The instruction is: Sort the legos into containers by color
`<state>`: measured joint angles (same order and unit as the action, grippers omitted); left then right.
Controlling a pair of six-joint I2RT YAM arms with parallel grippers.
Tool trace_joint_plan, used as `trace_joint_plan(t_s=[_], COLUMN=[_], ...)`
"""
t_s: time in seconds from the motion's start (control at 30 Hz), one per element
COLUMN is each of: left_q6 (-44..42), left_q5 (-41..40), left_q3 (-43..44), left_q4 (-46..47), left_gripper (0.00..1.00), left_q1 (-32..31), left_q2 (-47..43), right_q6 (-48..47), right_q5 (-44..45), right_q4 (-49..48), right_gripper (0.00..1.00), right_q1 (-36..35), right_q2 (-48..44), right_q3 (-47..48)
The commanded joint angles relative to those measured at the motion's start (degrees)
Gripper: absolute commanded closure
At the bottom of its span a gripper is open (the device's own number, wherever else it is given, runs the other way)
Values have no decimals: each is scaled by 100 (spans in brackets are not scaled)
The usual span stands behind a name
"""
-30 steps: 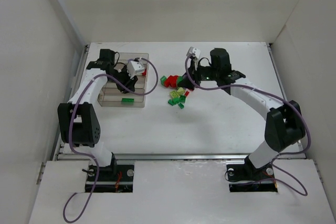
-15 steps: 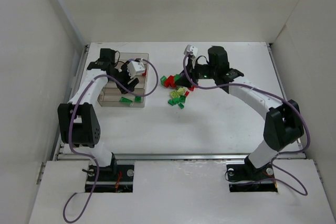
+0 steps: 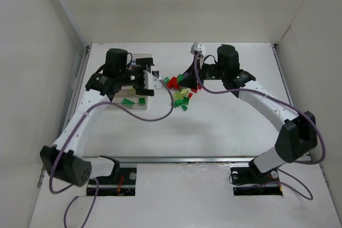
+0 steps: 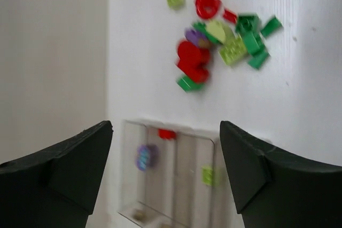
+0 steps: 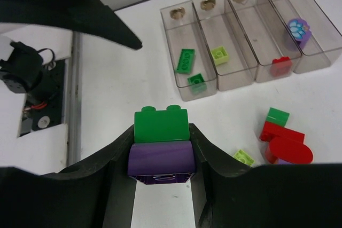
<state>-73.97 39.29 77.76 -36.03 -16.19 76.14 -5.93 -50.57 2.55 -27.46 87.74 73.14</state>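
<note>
Your right gripper [image 5: 161, 145] clamps a purple brick [image 5: 161, 159], with a green brick [image 5: 161, 124] stuck to it, squarely between its fingers. Your left gripper [image 4: 165, 132] gapes wide and empty above the tray [image 4: 184, 185].

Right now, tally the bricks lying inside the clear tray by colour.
Dark green bricks: 2
Lime brick: 1
Red brick: 1
Purple brick: 1
Total in the tray: 5
</note>
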Motion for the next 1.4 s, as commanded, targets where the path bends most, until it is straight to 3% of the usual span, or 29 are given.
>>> trace_joint_plan(t_s=[0.0,0.07,0.17,0.4,0.77,0.93,1.0,1.07,1.13,1.17,1.2,1.27,1.3,1.33,1.37], left_q6=[-469,-591,-794,-1452,-1752,-1550,-1550,-1550,-1550,-1498,-1497,-1322,-1260,-1260,-1190], left_q5=[281,45,-88,-88,-211,-465,-527,-527,-527,-475,-475,-475,-475,-475,-553], left_q3=[-479,-804,-990,-1052,-1289,-1237,-1237,-1237,-1298,-1350,-1351,-1351,-1351,-1351,-1351], left_q4=[1217,2203,2600,2408,2267,2346,2276,2276,2276,2276,2276,2276,2276,2276,2189], left_gripper=[20,19,20,36,50,69,82,86,100,100,100,100,100,100,100], left_q1=[-542,-850,-1342,-1897,-2196,-2196,-2196,-2196,-2196,-2196,-2196,-2196,-2196,-2196,-2196], left_q2=[-774,-1091,-1145,-1040,-1163,-1163,-1163,-1163,-1224,-1294,-1295,-1356,-1356,-1356,-1408], right_q6=[241,242,295,400,506,506,506,506,506,506,558,610,611,611,611], right_q5=[-418,-419,-419,-252,-251,-305,-243,-243,-243,-243,-243,-182,-182,-182,-182], right_q4=[-202,-202,-202,-202,-202,-202,-202,-202,-202,-202,-202,-202,-202,-202,-202], right_gripper=[100,100,100,100,100,100,100,100,100,100,98,80,77,75,81], right_q1=[-180,-267,-408,-655,-655,-655,-655,-655,-655,-655,-655,-655,-655,-655,-655], right_q2=[-363,-442,-582,-785,-838,-776,-829,-829,-777,-776,-724,-724,-724,-724,-724], right_q3=[200,200,200,95,42,42,42,42,42,42,42,42,-19,-19,-89])
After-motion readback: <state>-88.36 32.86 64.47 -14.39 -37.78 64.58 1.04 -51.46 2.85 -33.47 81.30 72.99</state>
